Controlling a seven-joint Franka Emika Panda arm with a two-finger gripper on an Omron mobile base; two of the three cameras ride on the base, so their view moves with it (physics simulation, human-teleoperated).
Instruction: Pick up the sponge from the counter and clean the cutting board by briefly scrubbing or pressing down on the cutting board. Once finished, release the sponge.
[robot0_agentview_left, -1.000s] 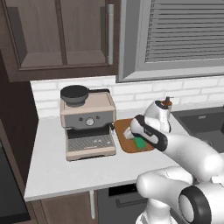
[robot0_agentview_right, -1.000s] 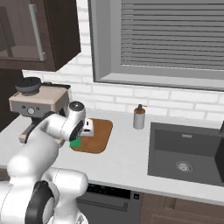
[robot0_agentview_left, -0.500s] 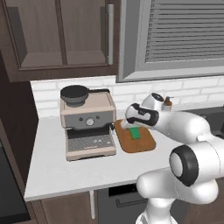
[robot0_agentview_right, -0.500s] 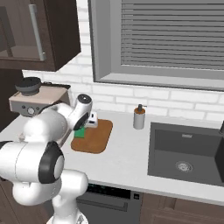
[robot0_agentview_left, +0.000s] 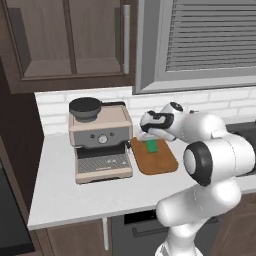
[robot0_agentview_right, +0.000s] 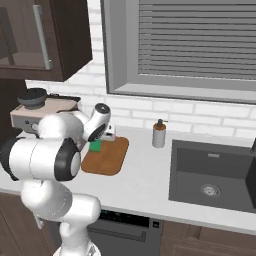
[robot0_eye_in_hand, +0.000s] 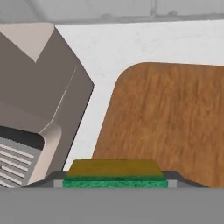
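Note:
The green-topped sponge (robot0_agentview_left: 152, 145) sits low over the back left part of the reddish-brown cutting board (robot0_agentview_left: 156, 162) on the light counter (robot0_agentview_left: 75, 192). My gripper (robot0_agentview_left: 151, 139) comes down onto it from the right, jaws shut on the sponge. In the hand view the sponge (robot0_eye_in_hand: 114, 171) fills the gap between the two fingertips (robot0_eye_in_hand: 58, 183), with the board (robot0_eye_in_hand: 170, 118) stretching ahead. From the right base view the sponge (robot0_agentview_right: 94, 146) shows just under the hand (robot0_agentview_right: 103, 134), at the board's (robot0_agentview_right: 107, 159) far left corner. Whether the sponge presses on the wood I cannot tell.
A beige espresso machine (robot0_agentview_left: 100, 140) stands right beside the board's left edge. A soap dispenser (robot0_agentview_right: 159, 134) stands by the backsplash, and a dark sink (robot0_agentview_right: 215, 172) lies to the right. My own arm's elbow is clear of the board's right side.
The arm has swung up and to the right, its elbow now high. The hand stays over the board, and the sponge has shifted slightly toward the board's back.

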